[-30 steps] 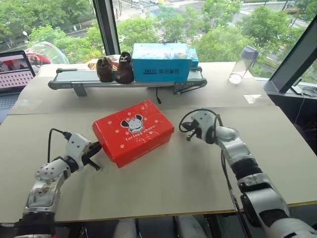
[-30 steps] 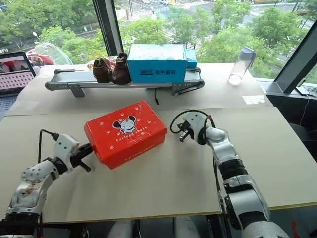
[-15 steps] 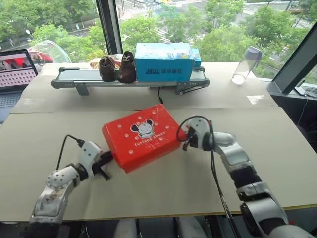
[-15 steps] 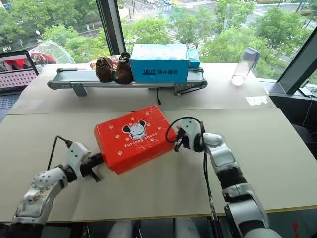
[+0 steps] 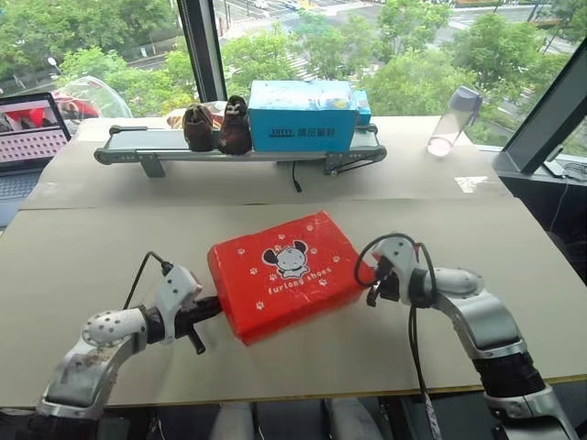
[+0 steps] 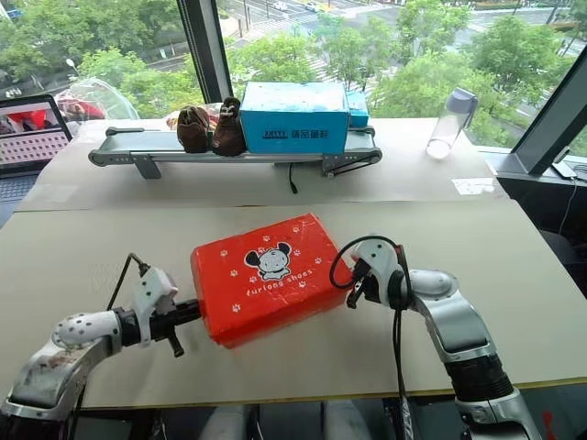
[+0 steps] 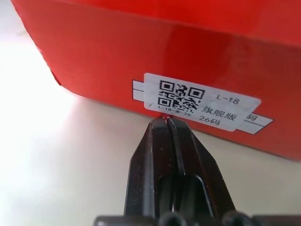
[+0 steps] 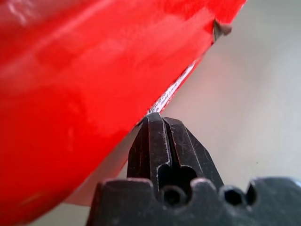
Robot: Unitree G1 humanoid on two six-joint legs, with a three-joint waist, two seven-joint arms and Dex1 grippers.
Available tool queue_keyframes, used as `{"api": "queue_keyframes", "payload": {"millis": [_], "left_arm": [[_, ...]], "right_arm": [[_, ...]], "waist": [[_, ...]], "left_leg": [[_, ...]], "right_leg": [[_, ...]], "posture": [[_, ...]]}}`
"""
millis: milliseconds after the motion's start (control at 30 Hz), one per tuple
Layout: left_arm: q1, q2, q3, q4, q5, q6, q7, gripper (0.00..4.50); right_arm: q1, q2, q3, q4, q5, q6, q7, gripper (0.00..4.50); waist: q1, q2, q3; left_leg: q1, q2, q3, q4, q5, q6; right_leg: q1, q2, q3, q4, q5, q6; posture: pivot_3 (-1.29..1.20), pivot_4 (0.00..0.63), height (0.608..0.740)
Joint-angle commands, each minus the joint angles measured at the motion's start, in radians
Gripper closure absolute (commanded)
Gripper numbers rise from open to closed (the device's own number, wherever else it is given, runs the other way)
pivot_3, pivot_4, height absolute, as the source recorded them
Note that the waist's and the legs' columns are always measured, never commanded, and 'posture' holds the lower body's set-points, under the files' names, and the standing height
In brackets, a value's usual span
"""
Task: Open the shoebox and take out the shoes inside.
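The red shoebox [image 5: 289,273] lies closed on the table, its mouse logo facing up and its long side set at an angle. My left gripper [image 5: 213,307] is shut, its tips against the box's left end just under a white barcode label [image 7: 202,101]. On the other side my right gripper [image 5: 371,277] is shut too, tips touching the lower edge of the box's right end [image 8: 94,84]. The shoes are hidden inside the closed box.
At the back, a grey conveyor [image 5: 138,152] carries a dark brown pair of shoes [image 5: 218,126] and a light-blue box [image 5: 303,115]. A clear bottle [image 5: 451,121] stands at the back right, a laptop [image 5: 27,137] at the far left. The table's front edge [image 5: 303,396] is close to the box.
The shoebox has slid toward the table's front edge and a little to the right. Both shut grippers came back with it, the right one closing in on its end.
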Motion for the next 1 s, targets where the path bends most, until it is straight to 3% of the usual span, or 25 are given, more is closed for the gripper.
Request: {"api": "queue_keyframes", "payload": {"millis": [33, 300, 333, 367, 500, 567, 633, 733, 1000], "left_arm": [[-0.033, 0.064, 0.06, 0.041, -0.039, -0.044, -0.092, 4.43], [-0.051, 0.21, 0.155, 0.099, -0.094, -0.005, -0.225, 4.43], [-0.053, 0.228, 0.172, 0.095, -0.109, 0.013, -0.237, 3.92], [-0.055, 0.248, 0.192, 0.087, -0.133, 0.039, -0.251, 3.79], [-0.038, 0.349, 0.25, 0.043, -0.182, 0.102, -0.325, 2.32], [-0.05, 0.427, 0.303, 0.009, -0.233, 0.16, -0.381, 1.81], [-0.077, 0.485, 0.336, -0.016, -0.276, 0.217, -0.409, 0.96], [-0.121, 0.539, 0.357, -0.063, -0.346, 0.304, -0.411, 0.1], [-0.289, 0.549, 0.306, -0.163, -0.499, 0.45, -0.326, 0.1]], "right_arm": [[-0.013, -0.084, -0.003, 0.01, -0.036, -0.032, 0.019, 4.5], [-0.05, -0.24, -0.097, 0.067, 0.042, -0.02, 0.114, 4.5], [-0.057, -0.253, -0.118, 0.061, 0.067, 0.001, 0.131, 4.5], [-0.062, -0.27, -0.132, 0.053, 0.086, 0.018, 0.147, 4.5], [-0.065, -0.349, -0.146, 0.005, 0.156, 0.106, 0.223, 4.5], [-0.047, -0.395, -0.133, -0.039, 0.184, 0.151, 0.265, 4.5], [-0.026, -0.425, -0.11, -0.072, 0.198, 0.183, 0.294, 4.5], [-0.004, -0.422, -0.068, -0.087, 0.204, 0.186, 0.309, 4.5], [-0.053, -0.276, -0.002, -0.105, 0.241, 0.216, 0.242, 4.5]], "waist": [[0.0, 0.0, 0.0], [0.0, -0.001, 0.001], [0.0, -0.002, 0.003], [-0.001, -0.002, 0.004], [-0.001, -0.002, 0.004], [-0.001, -0.003, 0.004], [0.0, -0.006, 0.007], [0.001, -0.006, 0.007], [-0.003, -0.008, 0.01]], "left_leg": [[0.0, 0.0, 0.0, 0.0, 0.0, 0.0], [-0.001, 0.0, 0.0, -0.001, 0.0, 0.0], [-0.001, 0.0, 0.0, 0.0, 0.0, 0.0], [-0.001, 0.0, 0.0, 0.0, 0.0, 0.0], [-0.001, 0.001, 0.001, -0.001, 0.0, 0.0], [0.0, 0.001, 0.001, -0.001, 0.0, 0.0], [-0.002, 0.001, 0.001, -0.001, 0.0, 0.0], [-0.002, 0.001, 0.001, -0.001, 0.0, 0.0], [-0.001, 0.001, 0.002, 0.0, 0.0, 0.0]], "right_leg": [[0.0, 0.0, 0.0, 0.0, 0.0, 0.0], [0.0, 0.0, 0.0, -0.003, -0.001, -0.001], [0.0, 0.0, 0.0, -0.002, -0.001, -0.001], [-0.001, 0.0, 0.0, -0.002, -0.001, -0.001], [-0.001, 0.0, 0.0, -0.001, -0.001, -0.002], [-0.001, 0.0, 0.0, -0.002, -0.002, -0.003], [-0.002, 0.0, 0.0, -0.001, -0.002, -0.003], [-0.002, -0.001, -0.001, -0.002, -0.002, -0.003], [-0.002, -0.001, 0.0, -0.001, -0.002, -0.002]], "posture": [[0.0, 0.15, 0.74], [0.0, 0.15, 0.74], [0.0, 0.15, 0.74], [0.0, 0.15, 0.74], [0.0, 0.15, 0.74], [0.0, 0.15, 0.74], [0.0, 0.15, 0.74], [0.0, 0.15, 0.74], [0.0, 0.15, 0.74]]}}
